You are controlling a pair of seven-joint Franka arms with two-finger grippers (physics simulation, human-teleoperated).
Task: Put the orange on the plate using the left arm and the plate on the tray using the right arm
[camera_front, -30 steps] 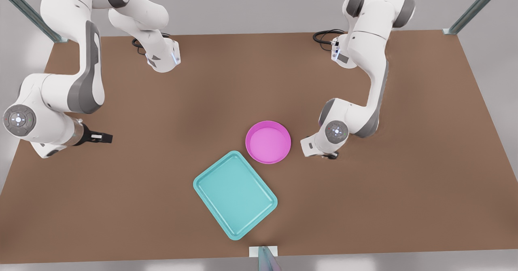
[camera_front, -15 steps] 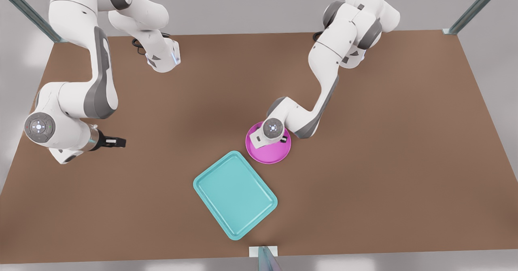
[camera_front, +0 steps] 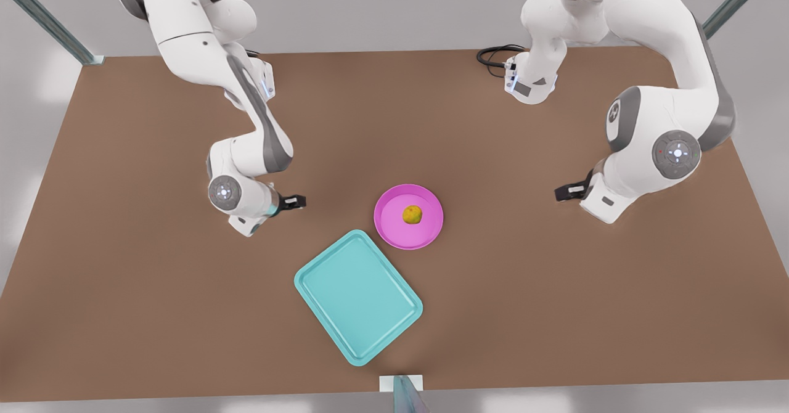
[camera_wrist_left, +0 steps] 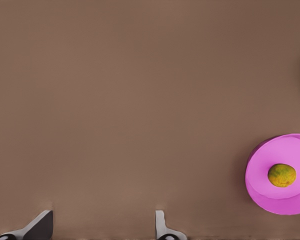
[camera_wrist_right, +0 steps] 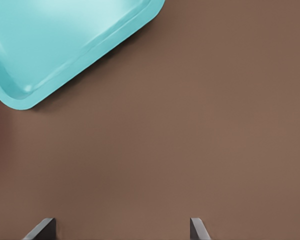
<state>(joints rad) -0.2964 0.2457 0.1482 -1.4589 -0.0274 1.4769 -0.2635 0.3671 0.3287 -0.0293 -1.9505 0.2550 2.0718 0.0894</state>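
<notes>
The orange point(camera_front: 412, 214) lies on the pink plate point(camera_front: 394, 231) near the table's middle, and no gripper touches it. The teal tray point(camera_front: 357, 296) sits just in front of the plate, with nothing on it. My left gripper point(camera_front: 562, 192) hovers open well off to the front view's right of the plate. In its wrist view, the open fingers point(camera_wrist_left: 103, 214) frame bare table, with the plate point(camera_wrist_left: 262, 165) and orange point(camera_wrist_left: 282, 175) off to one side. My right gripper point(camera_front: 299, 201) stands open at the front view's left of the plate. Its wrist view shows the gripper point(camera_wrist_right: 122, 220) and the tray point(camera_wrist_right: 65, 45).
The brown table point(camera_front: 555, 290) has wide free room around the plate and tray. Black cables point(camera_front: 493, 55) lie by the arm base at the back. A small metal bracket point(camera_front: 402, 388) sits at the table's front edge.
The left arm, over the plate half a second ago, has let go of the orange there and drawn back to the front view's right. The right arm swung in toward the plate.
</notes>
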